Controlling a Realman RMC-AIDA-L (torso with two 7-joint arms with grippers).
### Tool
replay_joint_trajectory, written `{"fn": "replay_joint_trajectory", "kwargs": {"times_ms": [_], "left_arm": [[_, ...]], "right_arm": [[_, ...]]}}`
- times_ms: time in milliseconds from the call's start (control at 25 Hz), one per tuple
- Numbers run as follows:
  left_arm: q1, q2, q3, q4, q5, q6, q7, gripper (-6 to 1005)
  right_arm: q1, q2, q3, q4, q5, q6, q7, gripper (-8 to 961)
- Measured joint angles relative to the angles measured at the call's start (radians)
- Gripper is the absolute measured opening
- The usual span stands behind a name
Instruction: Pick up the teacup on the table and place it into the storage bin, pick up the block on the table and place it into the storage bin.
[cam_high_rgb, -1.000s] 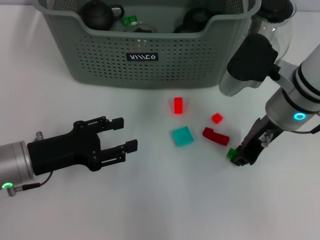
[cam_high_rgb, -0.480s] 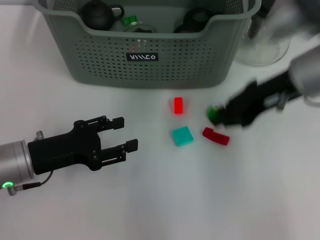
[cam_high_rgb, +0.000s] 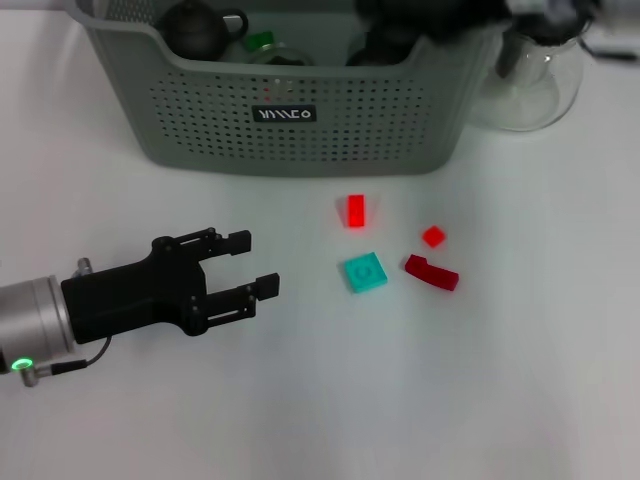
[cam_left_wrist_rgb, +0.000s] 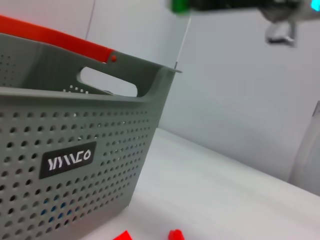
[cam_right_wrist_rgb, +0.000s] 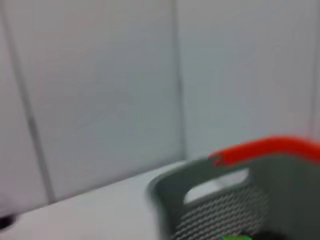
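Observation:
The grey-green storage bin (cam_high_rgb: 300, 120) stands at the back of the table, with dark round vessels (cam_high_rgb: 195, 28) and a green piece (cam_high_rgb: 260, 41) inside. No teacup shows on the table. My right gripper (cam_high_rgb: 420, 12) is a dark blur above the bin's right side. In the left wrist view it holds a green block (cam_left_wrist_rgb: 178, 5) high over the bin (cam_left_wrist_rgb: 75, 150). On the table lie a red block (cam_high_rgb: 355, 210), a small red block (cam_high_rgb: 433, 236), a dark red block (cam_high_rgb: 432, 272) and a teal block (cam_high_rgb: 364, 272). My left gripper (cam_high_rgb: 245, 268) rests open, left of the teal block.
A clear glass pitcher (cam_high_rgb: 530, 75) stands right of the bin. The right wrist view shows the bin's rim with a red handle (cam_right_wrist_rgb: 265, 147). White table stretches in front of the blocks.
My right gripper lifted the green block off the table at the right and swung it up and back over the bin. The left arm barely shifted.

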Motion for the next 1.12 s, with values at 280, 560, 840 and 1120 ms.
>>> {"fn": "replay_joint_trajectory", "kwargs": {"times_ms": [280, 560, 840, 1120], "left_arm": [[-0.005, 0.0, 0.0, -0.014, -0.003, -0.001, -0.001, 705], [-0.013, 0.0, 0.0, -0.033, -0.011, -0.004, -0.002, 705], [-0.014, 0.0, 0.0, -0.033, -0.012, -0.003, -0.002, 705], [-0.014, 0.0, 0.0, -0.033, -0.014, -0.001, -0.002, 705]], "right_arm": [[0.339, -0.014, -0.015, 0.267, -0.272, 0.294, 0.18, 217], [0.603, -0.021, -0.012, 0.576, -0.486, 0.516, 0.325, 223], [0.663, 0.002, -0.055, 0.659, -0.556, 0.612, 0.384, 239], [0.655, 0.003, -0.071, 0.673, -0.516, 0.582, 0.382, 256]]}}
